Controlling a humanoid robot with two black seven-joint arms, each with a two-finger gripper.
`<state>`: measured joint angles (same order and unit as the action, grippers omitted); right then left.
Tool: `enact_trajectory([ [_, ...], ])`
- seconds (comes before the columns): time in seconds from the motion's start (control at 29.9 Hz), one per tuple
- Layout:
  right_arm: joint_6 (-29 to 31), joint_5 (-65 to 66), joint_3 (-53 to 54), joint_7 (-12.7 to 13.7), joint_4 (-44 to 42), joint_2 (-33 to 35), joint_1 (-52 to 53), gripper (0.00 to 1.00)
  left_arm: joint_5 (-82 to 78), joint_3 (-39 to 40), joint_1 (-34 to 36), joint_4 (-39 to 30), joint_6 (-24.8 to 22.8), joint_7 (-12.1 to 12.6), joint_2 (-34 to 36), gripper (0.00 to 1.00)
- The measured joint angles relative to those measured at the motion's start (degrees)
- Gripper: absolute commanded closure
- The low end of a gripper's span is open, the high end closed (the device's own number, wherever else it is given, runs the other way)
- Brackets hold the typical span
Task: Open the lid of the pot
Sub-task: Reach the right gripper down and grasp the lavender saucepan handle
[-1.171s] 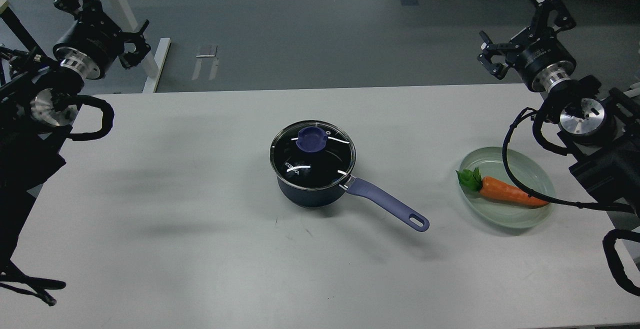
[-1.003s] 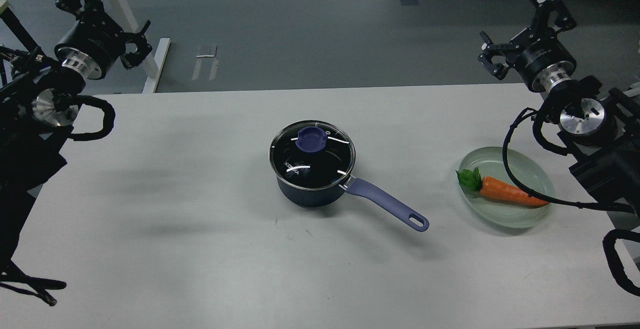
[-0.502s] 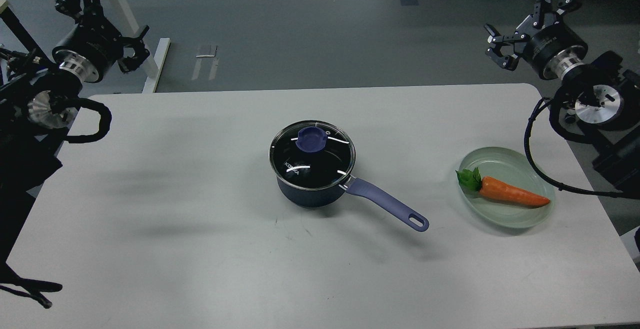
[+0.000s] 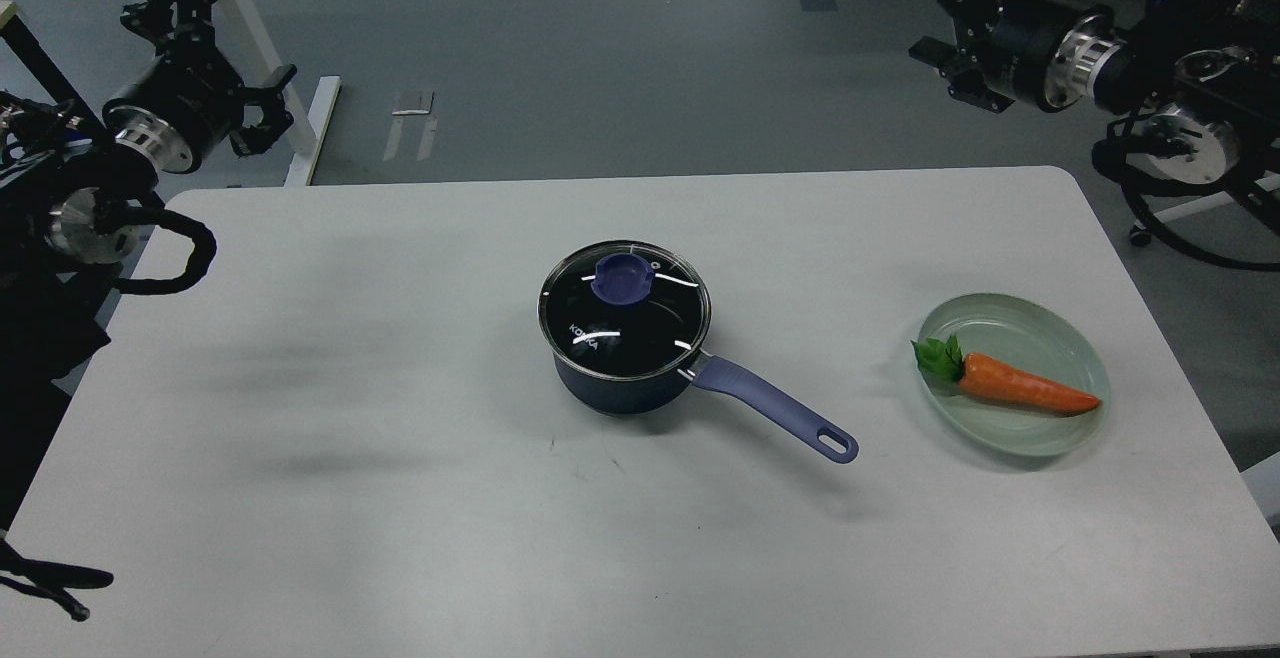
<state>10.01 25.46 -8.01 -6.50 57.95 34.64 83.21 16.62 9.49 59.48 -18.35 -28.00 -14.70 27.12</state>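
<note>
A dark blue saucepan (image 4: 612, 390) stands in the middle of the white table (image 4: 400, 438). Its purple handle (image 4: 775, 408) points to the lower right. The glass lid (image 4: 650, 328) sits closed on the pot, with a purple knob (image 4: 622, 280) on top. My left gripper (image 4: 222, 56) is open and empty, raised beyond the table's far left corner. My right gripper (image 4: 945, 8) is open and empty, high beyond the far right corner. Both are far from the pot.
A pale green plate (image 4: 1050, 333) holding a toy carrot (image 4: 1020, 386) sits at the right of the table. A white frame leg (image 4: 300, 128) stands on the floor behind the far left edge.
</note>
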Motion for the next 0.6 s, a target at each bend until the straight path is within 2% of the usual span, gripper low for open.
enact_trajectory([
  [0.37, -0.3, 17.1, -23.5, 0.4, 17.4, -4.1, 16.9, 0.02, -0.2, 0.0, -0.7, 0.0, 0.0, -0.1, 0.5, 0.01],
  [0.6, -0.3, 24.3, -32.2, 0.4, 27.1, -7.9, 20.0, 0.05, 0.0, 0.1, -0.1, -0.1, 0.0, -0.3, 1.0, 0.01],
])
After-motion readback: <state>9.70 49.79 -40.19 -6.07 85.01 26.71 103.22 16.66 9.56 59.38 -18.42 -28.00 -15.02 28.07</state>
